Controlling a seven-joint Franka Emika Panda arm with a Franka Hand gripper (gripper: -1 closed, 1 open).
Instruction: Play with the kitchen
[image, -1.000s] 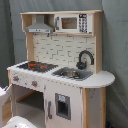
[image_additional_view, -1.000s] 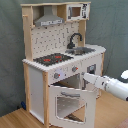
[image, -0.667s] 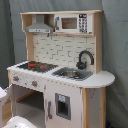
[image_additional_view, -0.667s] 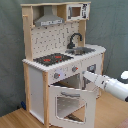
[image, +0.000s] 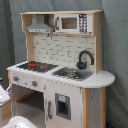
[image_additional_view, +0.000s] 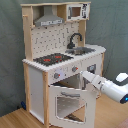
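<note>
The kitchen (image: 60, 70) (image_additional_view: 60, 55) is a tall white and light-wood toy unit, seen in both exterior views. It has a black hob (image: 35, 65) (image_additional_view: 52, 59), a sink (image: 72, 73), a black faucet (image: 85, 59) (image_additional_view: 75, 40), a grey hood (image_additional_view: 49, 21) and a small microwave (image: 70, 22). In the second exterior view the windowed oven door (image_additional_view: 70, 106) stands partly open, leaning outward. My white arm (image_additional_view: 107, 86) reaches in from the second exterior view's right. My gripper (image_additional_view: 84, 76) sits at the door's top edge, just under the knob panel.
A grey curtain (image_additional_view: 115, 25) hangs behind the kitchen. The floor (image_additional_view: 15, 120) is wood. White arm parts (image: 4, 95) show at the first exterior view's lower left. A narrow cupboard door (image: 62, 106) with a small window sits below the sink.
</note>
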